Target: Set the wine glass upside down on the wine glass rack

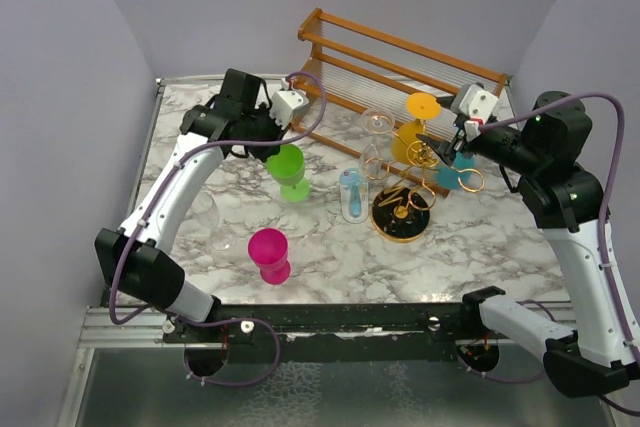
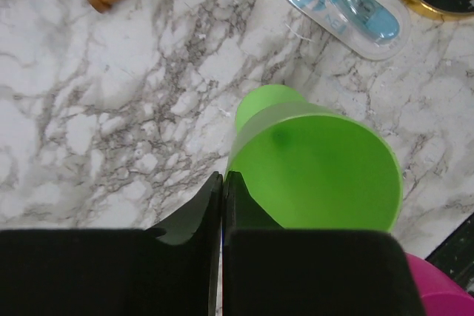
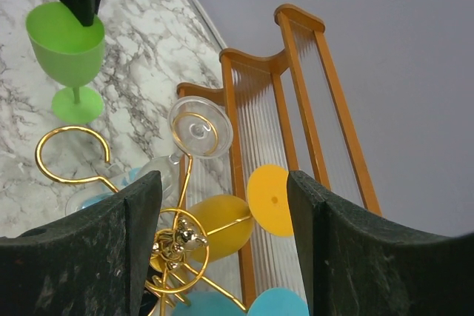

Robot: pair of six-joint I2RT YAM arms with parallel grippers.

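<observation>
Left wrist view: left tool (image 2: 223, 180) clenched on the rim of the green wine glass (image 2: 318, 175), black fingers pressed nearly together, thin green wall pinched between. Cup open side up, right under the tool, round foot below at the marble worktop (image 2: 111, 109); hard to tell whether resting there or lifted a little. Just past the foot, farther out from the tool, a clear packet (image 2: 341, 1) with something blue inside, lying flat. Back from the tool, nearer the arm bases, a pink glass (image 1: 268, 250) standing upright, apart from the green one.

Right tool (image 3: 224, 177) released, two fingers spread wide, touching nothing. Right ahead of the open fingers, the wine glass rack (image 1: 395, 223): gold wire loops over a round black base. Hung on it, feet up, a yellow glass (image 3: 218, 227) and a clear glass (image 3: 200, 127). Low by the tool, close to the rack, a teal glass (image 3: 278, 303). Beyond the gold loops, away from the tool, the wooden rack (image 3: 259, 116) by the back wall. Green wine glass well apart from the wine glass rack, on the far side of it from the right tool, not yet on a loop.
</observation>
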